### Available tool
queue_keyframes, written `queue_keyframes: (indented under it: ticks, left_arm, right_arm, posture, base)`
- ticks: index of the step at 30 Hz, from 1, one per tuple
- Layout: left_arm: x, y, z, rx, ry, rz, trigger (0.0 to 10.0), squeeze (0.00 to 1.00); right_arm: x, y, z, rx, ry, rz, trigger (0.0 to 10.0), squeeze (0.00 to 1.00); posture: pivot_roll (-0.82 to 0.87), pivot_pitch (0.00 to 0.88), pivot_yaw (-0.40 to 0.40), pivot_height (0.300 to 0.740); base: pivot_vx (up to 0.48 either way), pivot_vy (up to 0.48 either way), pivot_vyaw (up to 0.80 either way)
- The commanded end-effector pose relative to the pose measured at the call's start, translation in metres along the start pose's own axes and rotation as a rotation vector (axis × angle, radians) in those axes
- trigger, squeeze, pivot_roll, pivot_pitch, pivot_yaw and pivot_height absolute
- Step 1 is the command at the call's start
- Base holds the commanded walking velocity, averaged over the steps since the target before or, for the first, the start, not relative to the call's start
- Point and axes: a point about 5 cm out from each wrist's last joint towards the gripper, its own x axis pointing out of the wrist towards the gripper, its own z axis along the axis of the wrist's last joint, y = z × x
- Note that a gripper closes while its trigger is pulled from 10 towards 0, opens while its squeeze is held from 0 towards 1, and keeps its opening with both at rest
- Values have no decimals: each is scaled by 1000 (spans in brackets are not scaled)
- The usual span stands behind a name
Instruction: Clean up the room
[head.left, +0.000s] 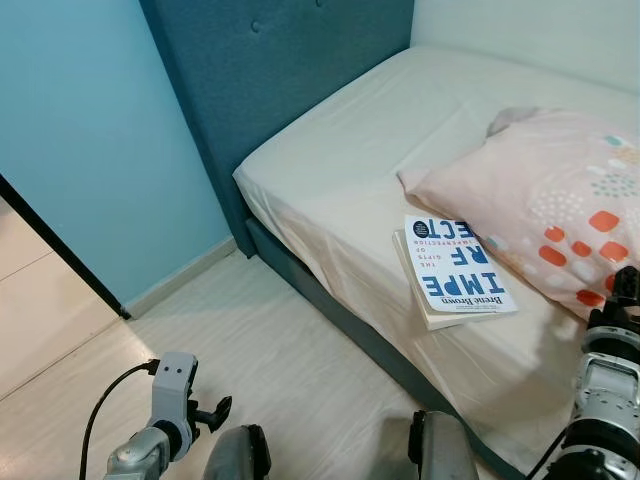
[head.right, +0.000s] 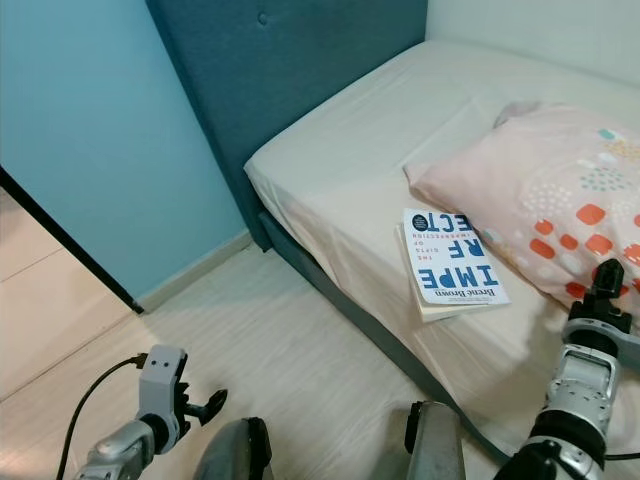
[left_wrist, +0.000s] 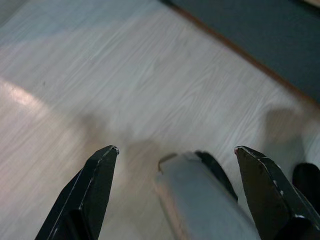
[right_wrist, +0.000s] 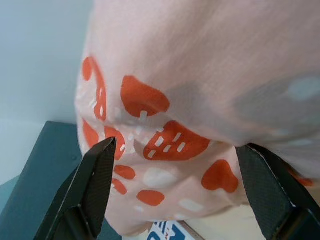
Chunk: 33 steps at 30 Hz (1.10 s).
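Book and pillow on the bed
The book (head.left: 455, 270) lies on the bed (head.left: 330, 180) near its edge, the pillow (head.left: 540, 195) just right of it.

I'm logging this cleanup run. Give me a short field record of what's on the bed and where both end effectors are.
bed: cream sheet, blue headboard
book: flat near the bed's edge, touching the pillow
pillow: pink, orange patterned, beside the book
right end effector: open, aimed at the pillow, holding nothing
left end effector: open, low over the wood floor
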Motion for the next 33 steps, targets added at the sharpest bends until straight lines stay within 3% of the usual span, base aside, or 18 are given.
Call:
queue_keyframes:
  ticks: [1, 4, 5, 13, 20, 27, 28, 30, 31, 33]
  left_arm:
    - [-9, 5, -14, 11, 39, 5, 10000, 0]
    - [-11, 6, -16, 14, 41, 3, 10000, 0]
    - [-15, 9, -19, 33, 42, -2, 10000, 0]
    - [-26, 18, -20, 90, 31, -21, 10000, 0]
    - [-40, 30, -15, 166, 3, -63, 10000, 0]
    - [-44, 34, -6, 222, -19, -90, 10000, 0]
    - [-44, 34, 0, 237, -32, -98, 10000, 0]
    - [-44, 34, 0, 237, -32, -98, 10000, 0]
    - [-44, 35, 6, 248, -48, -105, 10000, 0]
    - [-43, 35, 11, 257, -64, -109, 10000, 0]
  right_arm:
    - [7, -2, 8, 28, -34, -45, 10000, 784]
    - [10, -1, 11, 35, -46, -56, 10000, 784]
    - [14, 1, 13, 55, -69, -97, 10000, 0]
    - [19, 3, 13, 105, -99, -130, 10000, 0]
    - [21, -3, 33, 150, -186, -165, 10000, 0]
    - [26, 3, 56, 111, -235, -133, 10000, 0]
    - [29, 8, 63, 99, -242, -110, 3843, 0]
    - [29, 8, 63, 99, -242, -110, 3843, 0]
    - [32, 13, 67, 88, -243, -90, 0, 0]
    - [35, 18, 72, 77, -243, -70, 0, 0]
  posture:
    - [86, 164, 91, 550]
    - [86, 164, 91, 550]
    - [120, 187, 93, 550]
    - [164, 219, 107, 550]
    - [220, 266, 143, 550]
    - [243, 304, 173, 550]
    - [244, 310, 174, 550]
    - [244, 310, 174, 550]
    - [246, 315, 173, 550]
    - [247, 316, 174, 550]
  base:
    - [0, 0, 0]
    - [0, 0, 0]
    - [0, 0, 0]
    - [0, 0, 0]
    - [0, 0, 0]
    - [0, 0, 0]
    - [0, 0, 0]
    - [0, 0, 0]
    - [0, 0, 0]
    - [0, 0, 0]
